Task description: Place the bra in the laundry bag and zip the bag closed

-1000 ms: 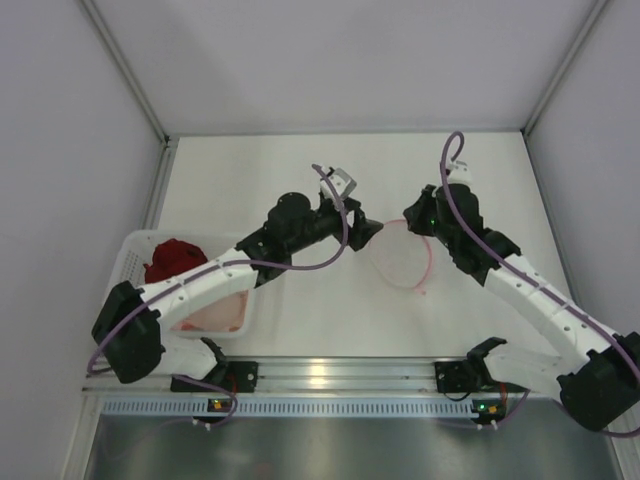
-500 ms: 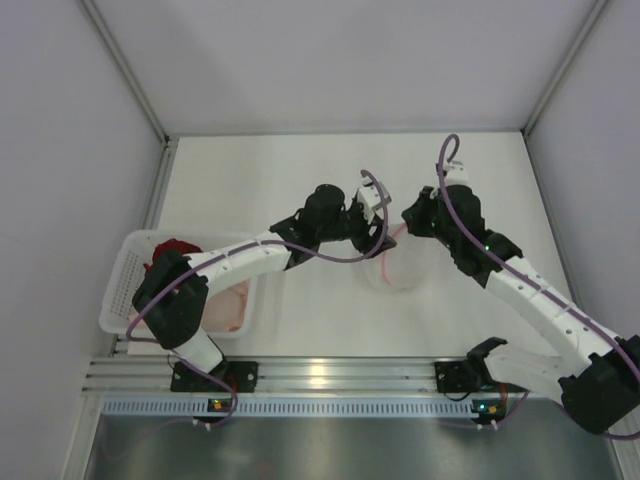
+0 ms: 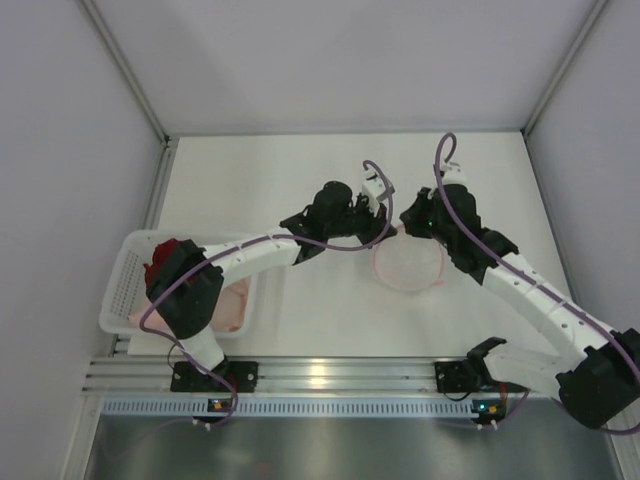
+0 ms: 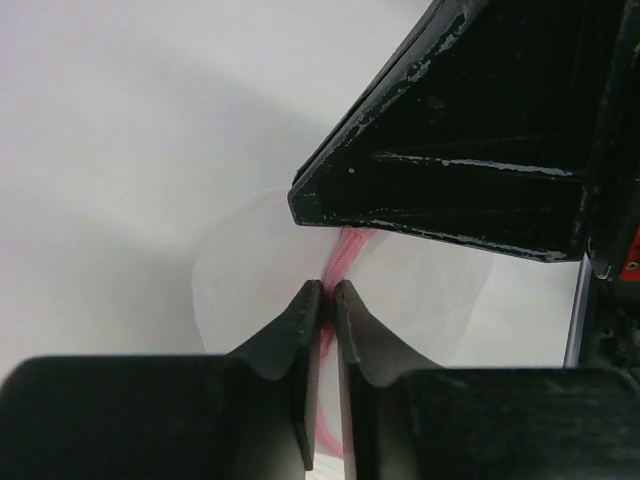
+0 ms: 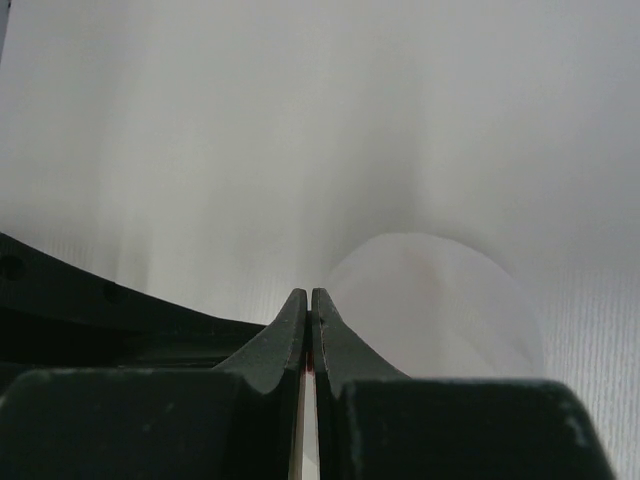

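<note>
Our left pincer (image 4: pixel 327 290) pinches narrowly the pink rim of the round white-mesh laundry bag (image 3: pixel 408 264); right pincer (image 5: pixel 309 295) is shut beside it (pale pink padded bra (image 3: pixel 232 308) lies in the basket to our left). We fear pulling slips the thin rim.

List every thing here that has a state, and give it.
laundry bag, halves folded together, held up off the table; zip state unclear.
left gripper, shut on the bag's pink rim.
right gripper, shut on a thin strip at the bag's edge.
basket, holds a dark red bra and a pale pink garment.
</note>
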Available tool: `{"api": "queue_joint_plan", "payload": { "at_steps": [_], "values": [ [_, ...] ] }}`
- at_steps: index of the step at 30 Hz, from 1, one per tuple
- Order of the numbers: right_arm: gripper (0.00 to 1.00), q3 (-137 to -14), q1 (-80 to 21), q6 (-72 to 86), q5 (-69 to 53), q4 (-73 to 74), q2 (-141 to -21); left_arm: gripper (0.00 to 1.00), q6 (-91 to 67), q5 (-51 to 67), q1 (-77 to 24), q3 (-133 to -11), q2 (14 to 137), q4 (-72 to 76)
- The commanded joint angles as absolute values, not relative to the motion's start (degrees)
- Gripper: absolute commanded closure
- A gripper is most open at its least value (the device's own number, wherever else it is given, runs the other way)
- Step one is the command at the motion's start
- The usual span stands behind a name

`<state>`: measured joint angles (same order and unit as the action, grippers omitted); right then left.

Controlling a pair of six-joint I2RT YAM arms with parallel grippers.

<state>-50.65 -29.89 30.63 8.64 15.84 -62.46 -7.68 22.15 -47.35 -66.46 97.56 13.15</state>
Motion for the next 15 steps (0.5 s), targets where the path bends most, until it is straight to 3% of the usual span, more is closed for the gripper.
{"api": "queue_joint_plan", "payload": {
  "at_steps": [1,4,15],
  "values": [
    [1.0,-54.05,-30.24,30.85,8.61,13.18,-62.14,0.88,-8.61,22.24,-47.2,-67.94,97.56,16.35],
    [1.0,-54.23,-30.23,30.67,9.4,13.36,-62.14,1.0,-9.31,20.84,-47.2,-65.76,96.6,19.32],
    [1.0,-53.96,-30.15,30.76,10.37,12.31,-64.42,1.0,-17.13,4.68,-47.02,-49.59,81.4,29.26]
  ]
}}
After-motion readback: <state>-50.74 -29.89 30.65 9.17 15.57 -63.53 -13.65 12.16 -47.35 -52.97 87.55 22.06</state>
